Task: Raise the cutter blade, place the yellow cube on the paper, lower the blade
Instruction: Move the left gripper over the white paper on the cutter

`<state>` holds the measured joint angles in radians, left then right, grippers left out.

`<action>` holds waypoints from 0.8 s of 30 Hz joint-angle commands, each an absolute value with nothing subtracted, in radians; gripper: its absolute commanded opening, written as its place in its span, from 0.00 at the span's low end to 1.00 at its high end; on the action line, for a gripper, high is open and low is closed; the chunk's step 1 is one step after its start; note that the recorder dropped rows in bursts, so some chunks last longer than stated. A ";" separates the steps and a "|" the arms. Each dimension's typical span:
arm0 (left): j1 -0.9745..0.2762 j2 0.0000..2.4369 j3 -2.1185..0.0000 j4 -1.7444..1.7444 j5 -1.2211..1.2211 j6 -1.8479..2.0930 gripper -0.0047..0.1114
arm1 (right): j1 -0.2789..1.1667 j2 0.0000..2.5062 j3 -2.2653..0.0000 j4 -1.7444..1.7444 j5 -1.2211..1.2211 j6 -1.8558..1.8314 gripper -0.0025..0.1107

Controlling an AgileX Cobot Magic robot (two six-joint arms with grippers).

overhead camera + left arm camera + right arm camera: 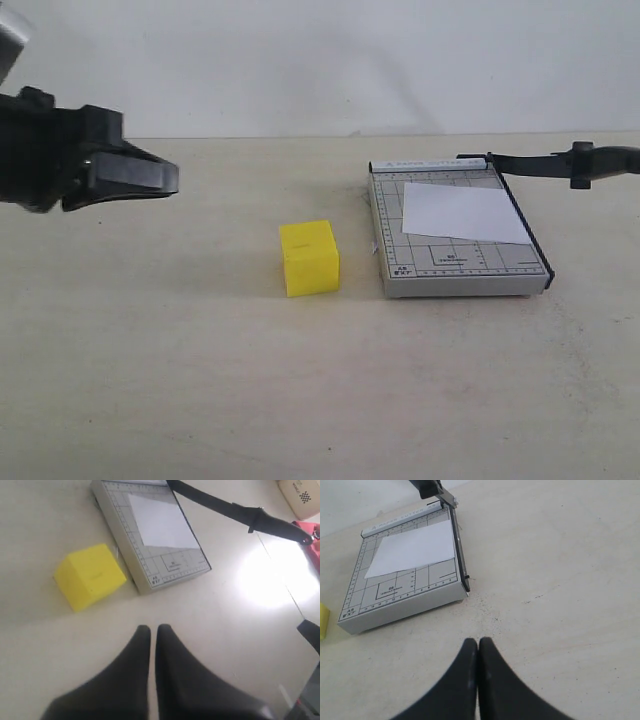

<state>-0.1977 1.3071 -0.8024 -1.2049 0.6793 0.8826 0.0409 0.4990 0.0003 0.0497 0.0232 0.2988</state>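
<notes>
Table [150, 380] bears grey paper trimmer [455, 282] at right, marked "A5" and "B7" at its near left corner. Cutter blade [530, 165] stands raised. Left hand [150, 628] and right hand [478, 641] are closed, empty. Paper [465, 212] lies on the trimmer; yellow cube [309, 258] sits just left of it.

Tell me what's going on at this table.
Nothing is being held right now. The cutter blade is swung up off the grey trimmer board, where the paper lies bare. The yellow cube sits on the table beside the board, not yet on the paper. The left gripper hovers on the cube's side, and the right gripper hangs near the board, both with jaws closed and empty.
</notes>
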 commanded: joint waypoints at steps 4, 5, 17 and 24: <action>-0.514 1.317 -0.811 -1.215 0.089 0.890 0.08 | 0.040 0.502 0.000 0.042 0.015 0.291 0.02; -0.552 1.317 -0.811 -1.220 -0.027 0.857 0.08 | 0.040 0.502 0.000 0.042 0.017 0.291 0.02; -0.638 1.482 -0.821 -1.473 -0.478 -0.157 0.08 | 0.040 0.502 0.000 0.044 0.022 0.286 0.02; -0.630 1.517 -0.777 -0.587 -0.840 -0.237 0.08 | 0.040 0.502 0.000 0.044 0.026 0.286 0.02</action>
<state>-0.6295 1.5188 -0.7758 -1.1098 -0.7081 -0.3294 0.0409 0.5013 0.0003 0.0497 0.0232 0.2943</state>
